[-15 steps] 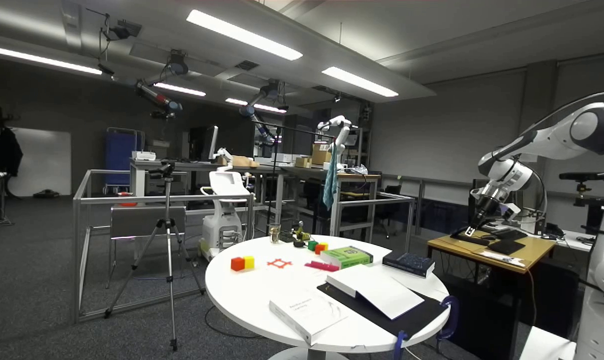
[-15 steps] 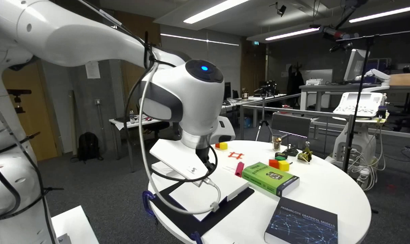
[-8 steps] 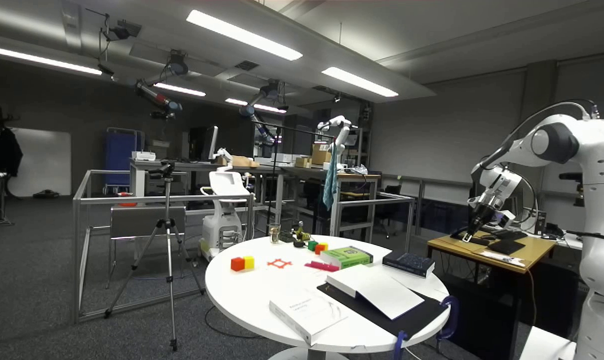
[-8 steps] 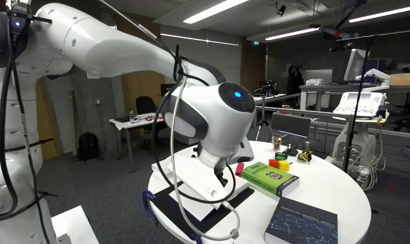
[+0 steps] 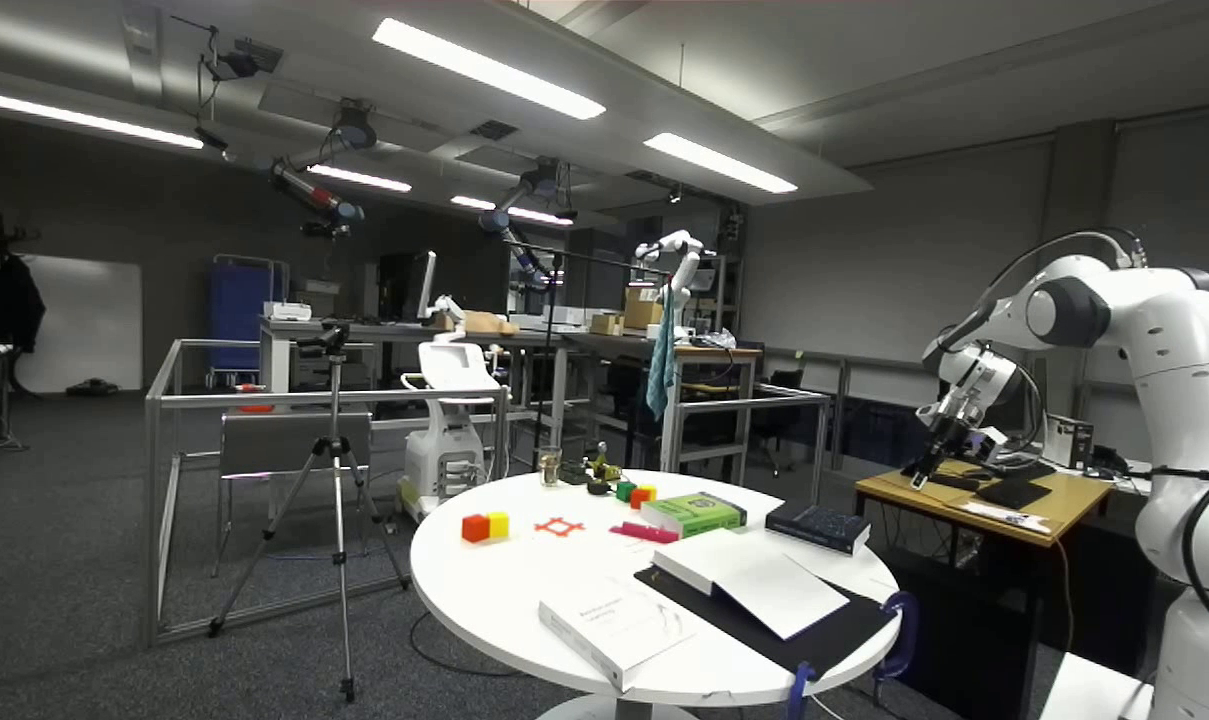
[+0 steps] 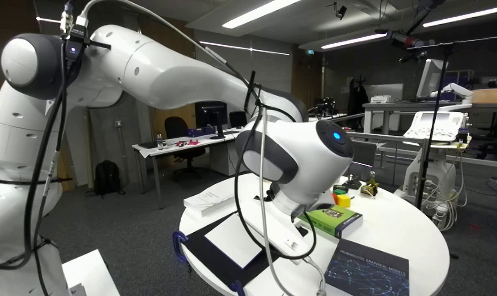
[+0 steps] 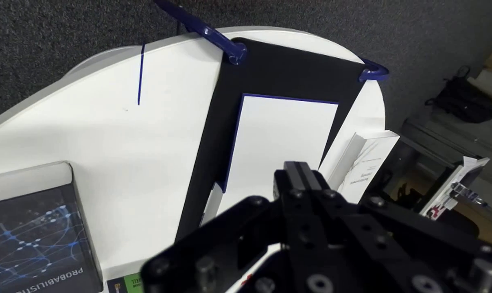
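Note:
My gripper (image 7: 302, 173) is shut, its two fingertips side by side with nothing visible between them. It is in the air, apart from the table; in an exterior view the gripper (image 5: 919, 482) points down and left. In the wrist view the fingertips overlap the white page of the open book (image 7: 284, 130), which lies with a blue-edged cover on a black mat (image 7: 294, 65). A white book (image 7: 364, 171) lies beside that mat. In an exterior view the hand and wrist camera hide the fingers and part of the open book (image 6: 234, 242).
On the round white table (image 5: 524, 590) are a green book (image 5: 699, 513), a dark blue book (image 6: 367, 267), a pink piece (image 5: 646, 532), an orange frame (image 5: 560, 526) and several coloured cubes (image 5: 485, 526). Blue clamps (image 7: 374, 72) grip the table edge. A glass (image 5: 549, 466) stands at the rim.
The arm has swung: the gripper has moved left and slightly down in an exterior view, and the hand right and down in an exterior view, now covering part of the green book. Table objects unmoved.

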{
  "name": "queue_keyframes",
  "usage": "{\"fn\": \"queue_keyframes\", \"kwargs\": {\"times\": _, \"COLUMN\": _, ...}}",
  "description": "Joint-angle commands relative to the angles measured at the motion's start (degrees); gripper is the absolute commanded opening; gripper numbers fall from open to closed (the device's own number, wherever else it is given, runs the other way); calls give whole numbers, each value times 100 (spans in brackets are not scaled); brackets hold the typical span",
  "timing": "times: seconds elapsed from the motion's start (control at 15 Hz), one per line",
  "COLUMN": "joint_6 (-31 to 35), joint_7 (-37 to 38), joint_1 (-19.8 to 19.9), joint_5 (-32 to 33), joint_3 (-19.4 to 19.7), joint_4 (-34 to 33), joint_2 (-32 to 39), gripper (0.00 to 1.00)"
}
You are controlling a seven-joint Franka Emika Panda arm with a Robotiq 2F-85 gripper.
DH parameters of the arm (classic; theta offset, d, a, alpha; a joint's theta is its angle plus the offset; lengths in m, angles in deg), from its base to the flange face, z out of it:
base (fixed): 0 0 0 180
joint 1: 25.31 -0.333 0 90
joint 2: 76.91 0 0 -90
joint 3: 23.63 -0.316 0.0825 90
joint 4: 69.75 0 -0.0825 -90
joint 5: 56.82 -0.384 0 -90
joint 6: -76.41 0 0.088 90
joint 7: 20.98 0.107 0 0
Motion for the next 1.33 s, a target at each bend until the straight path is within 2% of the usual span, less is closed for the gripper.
{"fn": "queue_keyframes", "kwargs": {"times": 0.0, "joint_6": -353, "joint_7": 311, "joint_1": 371, "joint_5": -176, "joint_3": -485, "joint_4": -799, "joint_2": 450, "gripper": 0}}
{"fn": "queue_keyframes", "kwargs": {"times": 0.33, "joint_6": -245, "joint_7": 1038, "joint_1": 360, "joint_5": -310, "joint_3": -959, "joint_4": -1332, "joint_2": 834, "gripper": 0}}
{"fn": "queue_keyframes", "kwargs": {"times": 0.6, "joint_6": -112, "joint_7": 1421, "joint_1": 263, "joint_5": -225, "joint_3": -1246, "joint_4": -1449, "joint_2": 971, "gripper": 0}}
{"fn": "queue_keyframes", "kwargs": {"times": 0.93, "joint_6": 48, "joint_7": 1451, "joint_1": 173, "joint_5": -145, "joint_3": -1425, "joint_4": -1143, "joint_2": 1016, "gripper": 0}}
{"fn": "queue_keyframes", "kwargs": {"times": 1.27, "joint_6": 433, "joint_7": 1409, "joint_1": 30, "joint_5": -114, "joint_3": -1431, "joint_4": -650, "joint_2": 1056, "gripper": 0}}
